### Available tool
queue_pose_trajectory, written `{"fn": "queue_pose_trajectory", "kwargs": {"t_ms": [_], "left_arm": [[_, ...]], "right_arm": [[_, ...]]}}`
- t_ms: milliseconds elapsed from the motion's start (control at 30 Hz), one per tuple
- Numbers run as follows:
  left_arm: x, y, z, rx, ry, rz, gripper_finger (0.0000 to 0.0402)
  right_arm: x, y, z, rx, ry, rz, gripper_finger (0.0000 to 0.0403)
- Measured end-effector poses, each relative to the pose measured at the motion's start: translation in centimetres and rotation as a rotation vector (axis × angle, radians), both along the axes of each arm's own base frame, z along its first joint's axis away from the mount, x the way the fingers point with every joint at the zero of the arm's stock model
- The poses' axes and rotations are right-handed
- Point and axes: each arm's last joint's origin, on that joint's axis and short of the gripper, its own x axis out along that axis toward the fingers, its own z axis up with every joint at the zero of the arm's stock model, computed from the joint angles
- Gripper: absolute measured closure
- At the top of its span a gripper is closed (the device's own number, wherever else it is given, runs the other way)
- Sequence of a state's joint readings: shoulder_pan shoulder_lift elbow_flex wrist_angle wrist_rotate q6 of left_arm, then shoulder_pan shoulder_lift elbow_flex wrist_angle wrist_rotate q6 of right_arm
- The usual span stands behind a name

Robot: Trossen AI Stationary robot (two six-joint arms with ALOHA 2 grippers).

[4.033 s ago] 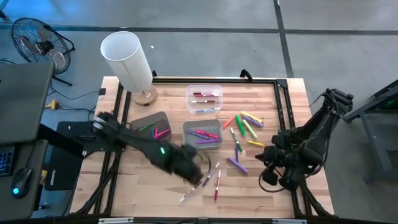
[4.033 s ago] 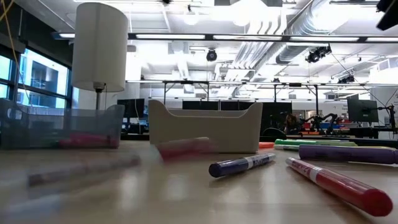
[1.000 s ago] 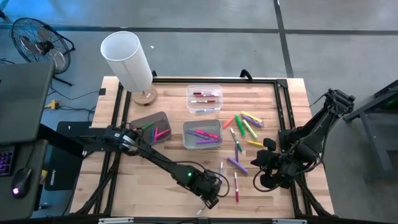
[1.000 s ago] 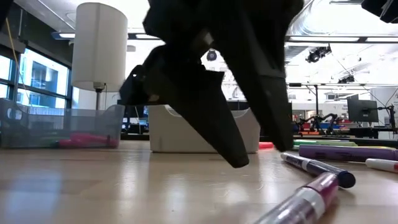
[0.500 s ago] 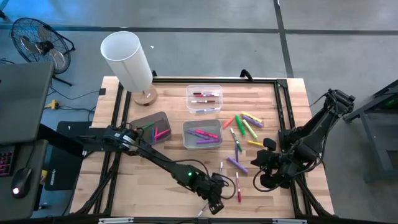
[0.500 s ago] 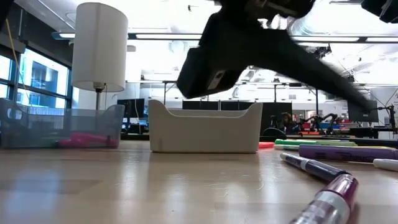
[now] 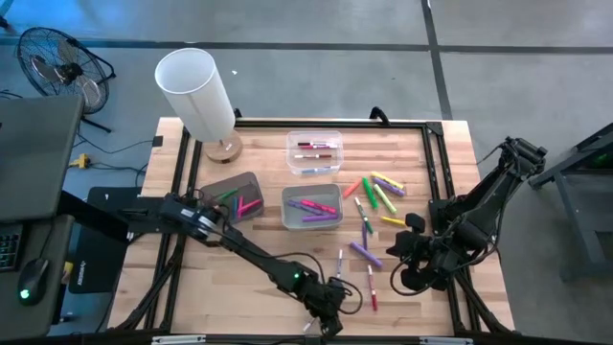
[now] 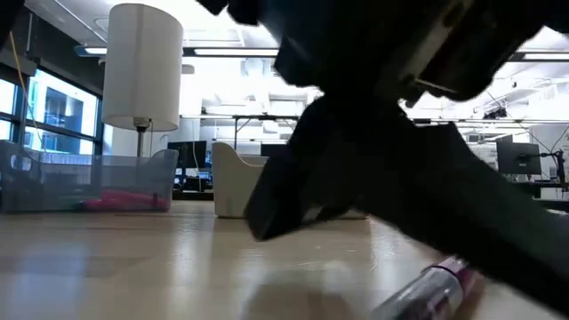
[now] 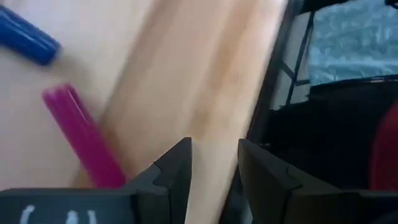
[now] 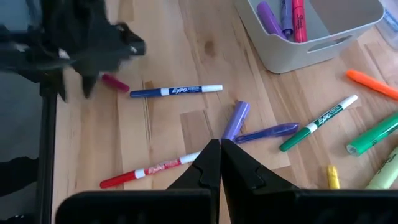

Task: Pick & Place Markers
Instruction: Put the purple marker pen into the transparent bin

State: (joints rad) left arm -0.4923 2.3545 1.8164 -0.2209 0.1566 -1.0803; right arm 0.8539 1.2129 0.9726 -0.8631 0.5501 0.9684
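Observation:
Many markers [image 7: 375, 196] lie scattered on the wooden table, some of them inside bins. My left gripper [image 7: 328, 316] is low over the table at its near edge, fingers open [image 9: 214, 162] with only bare wood between them. A magenta-capped marker [image 9: 81, 137] lies on the table along the outer side of one finger, and it also shows in the low view [image 8: 436, 286]. A blue marker [image 9: 25, 37] lies farther off. My right gripper [image 7: 393, 252] waits shut [image 10: 221, 149] over the table's right part, a purple marker [image 10: 236, 119] just ahead of it. My left gripper has the magenta-capped marker [image 9: 102, 168] close along the outer side of one finger [image 9: 177, 165]. I cannot tell whether the finger touches it. The marker lies flat on the table.
A clear bin [image 7: 314, 151], a grey bin [image 7: 311, 206] and a dark tray [image 7: 235, 195] hold markers at mid-table. A white lamp [image 7: 196, 91] stands at the far left. A red marker [image 7: 371, 287] and a blue one [image 7: 340, 264] lie near my left gripper. A black frame rail [image 9: 280, 93] borders the table.
My left gripper has moved toward the table's near edge. In the low view it came down close over the magenta-capped marker.

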Motion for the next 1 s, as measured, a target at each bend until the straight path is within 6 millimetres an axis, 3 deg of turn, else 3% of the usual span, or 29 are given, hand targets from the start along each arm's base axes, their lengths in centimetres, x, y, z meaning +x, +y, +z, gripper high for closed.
{"fn": "queue_pose_trajectory", "kwargs": {"t_ms": [1000], "left_arm": [[-1.3, 0.7, -0.7, 0.065, 0.189, 0.006, 0.0274]], "right_arm": [[0.0, 0.0, 0.0, -0.008, 0.003, 0.006, 0.0403]]}}
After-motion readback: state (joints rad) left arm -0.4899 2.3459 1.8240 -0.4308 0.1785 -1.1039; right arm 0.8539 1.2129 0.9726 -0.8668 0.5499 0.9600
